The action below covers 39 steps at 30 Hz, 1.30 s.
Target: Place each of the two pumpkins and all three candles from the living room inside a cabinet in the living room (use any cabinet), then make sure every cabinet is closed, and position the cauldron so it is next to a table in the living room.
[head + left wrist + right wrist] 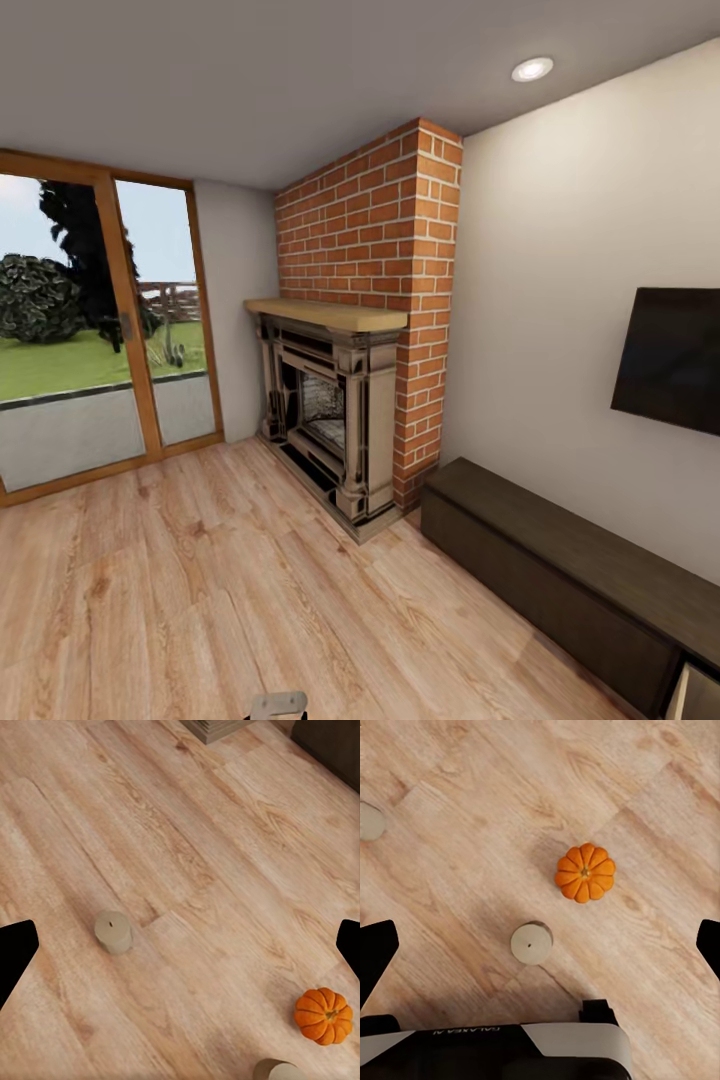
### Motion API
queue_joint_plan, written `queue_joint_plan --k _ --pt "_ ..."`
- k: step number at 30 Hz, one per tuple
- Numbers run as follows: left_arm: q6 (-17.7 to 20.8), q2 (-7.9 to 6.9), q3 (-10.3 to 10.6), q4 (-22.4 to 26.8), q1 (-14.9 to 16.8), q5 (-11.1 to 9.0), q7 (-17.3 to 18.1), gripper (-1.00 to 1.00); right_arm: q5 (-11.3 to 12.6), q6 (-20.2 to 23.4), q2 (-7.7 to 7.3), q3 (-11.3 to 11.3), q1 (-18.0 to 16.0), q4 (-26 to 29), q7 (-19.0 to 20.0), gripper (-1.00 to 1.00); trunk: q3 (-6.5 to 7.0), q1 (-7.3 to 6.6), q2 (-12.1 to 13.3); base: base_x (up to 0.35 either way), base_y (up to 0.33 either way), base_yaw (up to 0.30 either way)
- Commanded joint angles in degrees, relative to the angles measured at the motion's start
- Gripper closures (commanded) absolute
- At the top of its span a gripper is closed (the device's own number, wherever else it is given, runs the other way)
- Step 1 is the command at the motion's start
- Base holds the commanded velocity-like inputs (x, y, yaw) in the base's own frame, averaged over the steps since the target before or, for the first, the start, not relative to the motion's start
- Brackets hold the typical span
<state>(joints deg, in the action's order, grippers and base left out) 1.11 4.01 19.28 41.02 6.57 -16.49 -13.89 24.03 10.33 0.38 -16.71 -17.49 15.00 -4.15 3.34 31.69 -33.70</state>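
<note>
Pumpkin (585, 873): on the wood floor (457, 870), upright, stem up, clear of both grippers; also seen in the left wrist view (323, 1015).
Candle beside pumpkin (532, 943): standing on the floor near the pumpkin, not touching it; just ahead of the robot base (495, 1050) in the right wrist view.
Second candle (113, 931): standing alone on the floor, well apart from the pumpkin.
Candle at frame edges: one partly cut off in the left wrist view (276, 1070), near the pumpkin; one partly cut off in the right wrist view (370, 820); cannot tell which of these match the candles above.
Cabinet (560, 580): long, low, dark brown, against the wall right of the fireplace; pale interior (700, 695) visible at its far right end, so one front appears open there.
Left gripper (180, 952): above the floor, jaws spread wide, holding nothing.
Right gripper (540, 949): above the floor, jaws spread wide, holding nothing.
Fireplace (325, 410): beige surround, wooden mantel, under a brick chimney (375, 220).
Television (670, 360): dark screen on the wall above the cabinet.
Glass doors (95, 320): wood-framed, lawn and shrubs beyond.
</note>
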Motion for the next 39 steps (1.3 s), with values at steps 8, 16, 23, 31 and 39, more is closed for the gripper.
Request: queue_joint_plan --k 8,16,23,31,39 --pt "0.71 -0.07 0.11 2.93 -0.08 -0.47 1.03 -1.00 0.50 0.06 0.06 -0.59 0.00 0.53 -0.42 -1.00 -1.46 1.78 -3.26 0.000 0.000 0.000" --pt "2.90 -1.52 0.06 16.63 -4.21 -0.49 1.94 -1.00 0.56 0.70 0.60 -0.35 -0.16 1.81 -1.17 -1.00 -2.89 3.54 -6.47 0.000 0.000 0.000" --pt "3.89 -4.62 0.04 28.07 -11.18 -0.55 2.01 -1.00 0.74 2.39 0.96 -0.19 -0.64 1.00 -5.84 -1.00 -4.15 5.07 -9.27 0.000 0.000 0.000" --pt "3.80 -5.17 0.05 30.26 -13.08 -0.56 2.02 -1.00 0.86 2.37 1.02 -0.39 -0.70 0.69 -6.63 -1.00 -5.59 6.83 -12.48 0.000 0.000 0.000" --pt "3.85 -5.21 0.08 30.53 -13.32 -0.56 2.02 -1.00 0.70 2.08 1.24 -0.59 -0.69 0.65 -6.51 -1.00 -7.02 8.59 -15.69 0.000 0.000 0.000"
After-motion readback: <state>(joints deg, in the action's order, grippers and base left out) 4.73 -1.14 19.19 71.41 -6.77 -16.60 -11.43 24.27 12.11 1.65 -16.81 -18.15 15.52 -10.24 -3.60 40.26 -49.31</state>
